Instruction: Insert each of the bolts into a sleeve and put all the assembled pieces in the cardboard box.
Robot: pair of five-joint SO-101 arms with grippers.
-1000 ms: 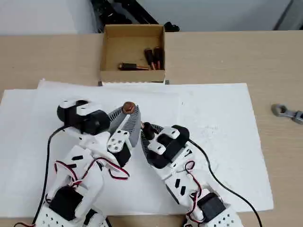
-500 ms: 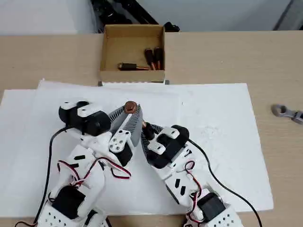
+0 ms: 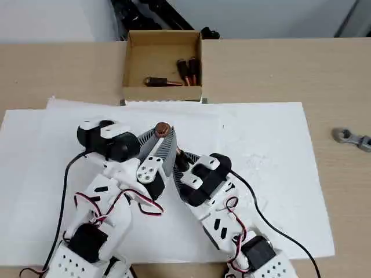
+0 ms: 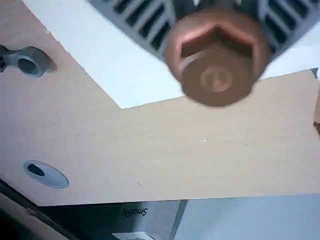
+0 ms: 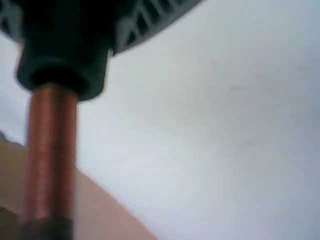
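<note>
Starting at the left, a white paper sheet (image 3: 261,145) covers the near part of the light wooden table (image 3: 290,63), and both arms lean in over it. The left gripper (image 3: 162,136) is up off the paper, its grey ribbed fingers (image 4: 142,15) clenched on a copper-coloured hex-headed bolt (image 3: 162,128), whose head shows on top from above and faces the left wrist camera. Straight beyond it, past the sheet's far edge, sits the open brown cardboard box (image 3: 162,92). It holds three assembled black-and-copper pieces (image 3: 162,81), one lying crosswise near the front wall and two side by side toward the right wall. Moving on, the right gripper (image 3: 177,156) is just beside the left one, clamped around a black cylindrical sleeve (image 5: 62,55). A copper threaded shank (image 5: 50,150) sticks out of that sleeve's end, seen against the sheet and the table edge. Whether that shank belongs to the bolt in the left gripper, I cannot tell. Far off to the right, well apart from the arms, a grey metal wrench (image 3: 351,137) lies on the bare table.
</note>
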